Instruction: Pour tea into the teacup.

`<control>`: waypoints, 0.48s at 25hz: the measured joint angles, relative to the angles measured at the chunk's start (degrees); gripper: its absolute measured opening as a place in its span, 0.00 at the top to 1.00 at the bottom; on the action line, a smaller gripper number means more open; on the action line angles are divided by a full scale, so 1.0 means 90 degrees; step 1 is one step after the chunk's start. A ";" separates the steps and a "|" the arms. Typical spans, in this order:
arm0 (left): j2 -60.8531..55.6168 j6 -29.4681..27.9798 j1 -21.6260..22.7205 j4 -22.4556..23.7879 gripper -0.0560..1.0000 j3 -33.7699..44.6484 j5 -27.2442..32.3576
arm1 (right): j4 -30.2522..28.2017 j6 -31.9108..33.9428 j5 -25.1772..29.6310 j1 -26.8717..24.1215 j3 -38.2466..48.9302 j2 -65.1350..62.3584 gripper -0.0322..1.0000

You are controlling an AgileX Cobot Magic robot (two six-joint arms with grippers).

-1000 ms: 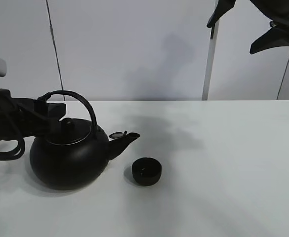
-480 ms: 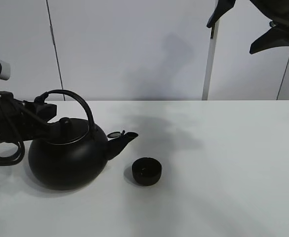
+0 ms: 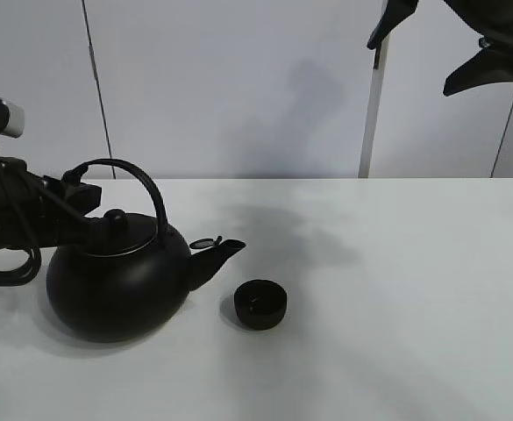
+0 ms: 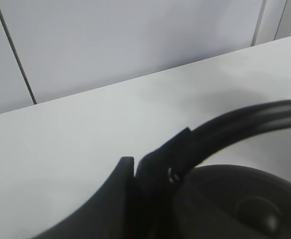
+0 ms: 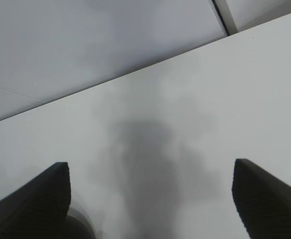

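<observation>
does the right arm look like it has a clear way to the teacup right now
Probably yes. The right gripper hangs open and empty high above the table, and the teacup stands uncovered; the kettle sits near it but on the side away from that arm.

Landmark: kettle (image 3: 116, 281), over the left part of the table (image 3: 396, 289); whether its base touches the surface cannot be told. Spout (image 3: 217, 252) points right. Teacup (image 3: 260, 303) on the table, right of the kettle and slightly nearer the camera, just beside the spout tip, apart from it. Left gripper (image 3: 74, 195) at the left end of the kettle's handle (image 3: 138, 178). Right gripper (image 3: 411, 66) high above, well right of the kettle.
</observation>
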 joint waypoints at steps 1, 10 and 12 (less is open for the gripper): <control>-0.0020 0.0022 0.0000 0.0008 0.84 -0.0028 0.0073 | 0.0000 0.0000 0.0000 0.0000 0.0000 0.0000 0.38; -0.0025 0.0061 0.0000 0.0051 0.84 -0.0266 0.0147 | 0.0000 0.0000 0.0000 0.0000 0.0000 0.0000 0.38; -0.0027 0.0061 0.0000 0.0074 0.84 -0.0334 0.0147 | 0.0000 0.0000 0.0000 0.0000 0.0000 0.0000 0.38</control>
